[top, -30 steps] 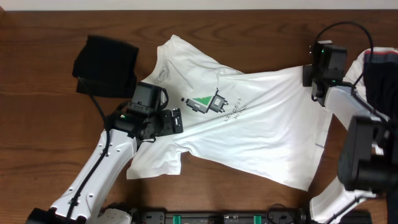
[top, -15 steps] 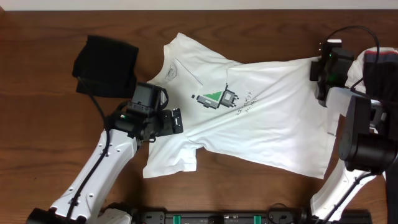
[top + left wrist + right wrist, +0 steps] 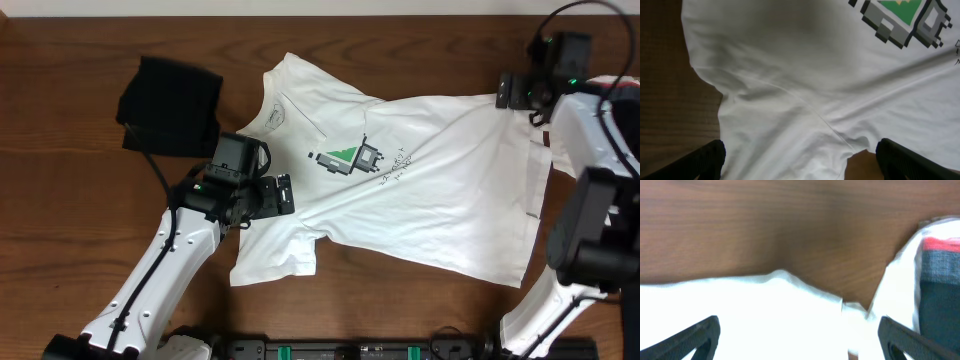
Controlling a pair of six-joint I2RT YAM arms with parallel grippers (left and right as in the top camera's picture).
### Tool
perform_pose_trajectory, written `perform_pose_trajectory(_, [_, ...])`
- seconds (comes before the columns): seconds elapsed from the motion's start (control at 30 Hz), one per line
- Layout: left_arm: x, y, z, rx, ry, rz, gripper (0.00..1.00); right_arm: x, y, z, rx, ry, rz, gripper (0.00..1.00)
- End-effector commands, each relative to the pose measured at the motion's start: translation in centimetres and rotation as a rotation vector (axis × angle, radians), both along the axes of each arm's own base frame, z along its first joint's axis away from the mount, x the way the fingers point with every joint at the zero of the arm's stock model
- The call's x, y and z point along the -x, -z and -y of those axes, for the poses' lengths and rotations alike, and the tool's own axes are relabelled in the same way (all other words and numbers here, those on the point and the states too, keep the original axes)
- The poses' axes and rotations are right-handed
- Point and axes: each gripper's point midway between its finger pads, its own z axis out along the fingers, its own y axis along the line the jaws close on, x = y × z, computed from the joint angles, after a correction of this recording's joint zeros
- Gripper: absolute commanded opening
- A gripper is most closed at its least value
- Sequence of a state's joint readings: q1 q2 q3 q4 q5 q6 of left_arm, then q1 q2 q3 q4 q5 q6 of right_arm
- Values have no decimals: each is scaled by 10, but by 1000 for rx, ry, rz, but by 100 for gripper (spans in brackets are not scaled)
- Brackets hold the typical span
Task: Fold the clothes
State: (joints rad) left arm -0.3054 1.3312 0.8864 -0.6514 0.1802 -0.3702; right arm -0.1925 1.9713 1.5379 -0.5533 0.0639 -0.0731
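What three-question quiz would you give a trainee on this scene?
1. True or false: the right gripper grips the T-shirt.
2. The black garment lies: A) left of the T-shirt, apart from it; B) on top of it; C) right of it.
3. What colour is the triangle in the print?
Key: 1 false, its jaws stand open; 2 A; 3 green.

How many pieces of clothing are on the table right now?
3: a white T-shirt spread in the middle, a black garment at far left, a white-and-dark garment at the right edge. More may be hidden there.
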Motion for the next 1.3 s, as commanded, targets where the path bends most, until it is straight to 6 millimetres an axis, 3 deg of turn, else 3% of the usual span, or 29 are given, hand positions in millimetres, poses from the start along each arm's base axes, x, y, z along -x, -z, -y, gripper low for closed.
perform_pose_trajectory(0.0, [1, -1, 0, -1, -7, 4, 98, 13, -64, -1, -90, 82, 79, 99])
perform_pose_trajectory(0.13, [1, -1, 0, -1, -7, 4, 98, 54, -66, 3, -158, 146, -28, 97])
perform_pose_trajectory(0.3, [1, -1, 0, -1, -7, 4, 98, 100, -50, 11, -304, 201, -173, 69])
perform_pose_trajectory(0.37, [1, -1, 0, -1, -7, 4, 98, 115, -37, 16, -350, 232, -217, 63])
perform_pose_trajectory(0.57, [1, -1, 0, -1, -7, 4, 98, 144, 2, 20, -436, 270, -291, 60])
perform_pose_trajectory(0.87, [1, -1, 0, -1, -7, 4, 98, 164, 39, -11, -486, 156, -369, 59])
perform_pose_trajectory(1.27, [1, -1, 0, -1, -7, 4, 98, 156, 81, -13, -472, 111, -260, 54])
